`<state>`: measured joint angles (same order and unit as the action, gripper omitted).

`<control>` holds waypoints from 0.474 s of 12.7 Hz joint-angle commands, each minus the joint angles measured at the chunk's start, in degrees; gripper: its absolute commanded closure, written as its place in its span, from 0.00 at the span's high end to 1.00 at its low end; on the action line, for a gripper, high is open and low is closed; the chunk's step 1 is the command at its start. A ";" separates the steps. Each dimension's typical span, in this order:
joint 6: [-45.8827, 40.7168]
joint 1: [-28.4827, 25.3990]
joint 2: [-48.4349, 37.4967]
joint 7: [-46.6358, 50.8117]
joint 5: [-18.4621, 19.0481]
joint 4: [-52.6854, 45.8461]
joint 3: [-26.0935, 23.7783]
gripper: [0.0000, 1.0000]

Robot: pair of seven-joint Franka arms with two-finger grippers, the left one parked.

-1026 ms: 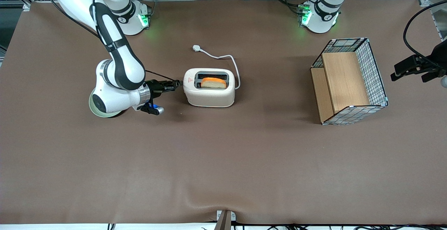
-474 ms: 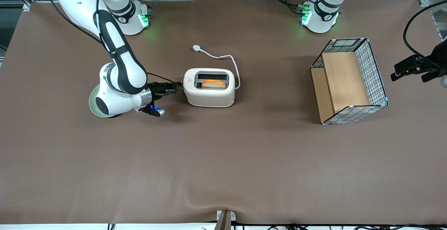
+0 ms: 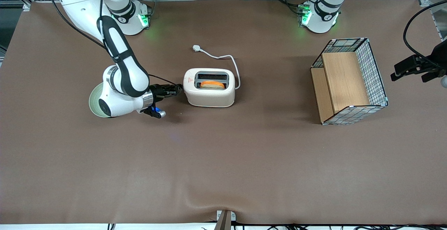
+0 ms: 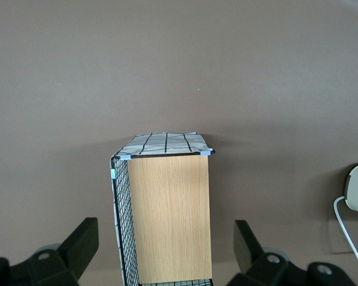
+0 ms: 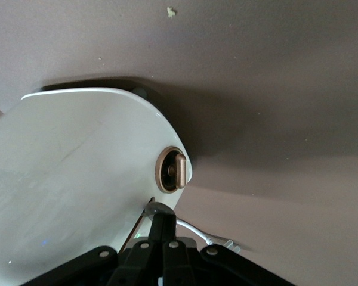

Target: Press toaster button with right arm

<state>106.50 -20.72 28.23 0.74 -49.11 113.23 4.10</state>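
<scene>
The cream-white toaster point(image 3: 209, 95) stands mid-table with a slice of bread point(image 3: 212, 84) low in the slot nearer the front camera. My right arm's gripper point(image 3: 178, 89) is shut and slants down against the toaster's short end, the end toward the working arm. In the right wrist view the closed fingertips point(image 5: 164, 221) rest on the small pale-grey toaster button point(image 5: 157, 208), which sticks out of the toaster point(image 5: 77, 179) at a thin dark slot. A round brown dial point(image 5: 170, 170) sits beside it. The front view hides the button under the gripper tip.
The toaster's white cord point(image 3: 233, 62) runs to a plug point(image 3: 197, 48) lying farther from the front camera. A pale green plate point(image 3: 93, 101) lies under my arm's wrist. A wire basket with wooden panels point(image 3: 349, 81) stands toward the parked arm's end.
The gripper has slid down along the toaster's short end, and the arm's wrist has dropped with it. The bread slice has sunk lower into its slot.
</scene>
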 commanded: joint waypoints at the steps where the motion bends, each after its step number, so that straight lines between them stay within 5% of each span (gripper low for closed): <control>1: 3.54 -1.70 3.50 -2.41 -3.89 -0.11 -0.59 0.00; 6: -2.24 -0.21 0.52 -0.22 -2.75 -2.04 0.29 0.00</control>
<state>105.17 -20.70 28.36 0.45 -49.77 112.70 4.57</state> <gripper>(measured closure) 0.991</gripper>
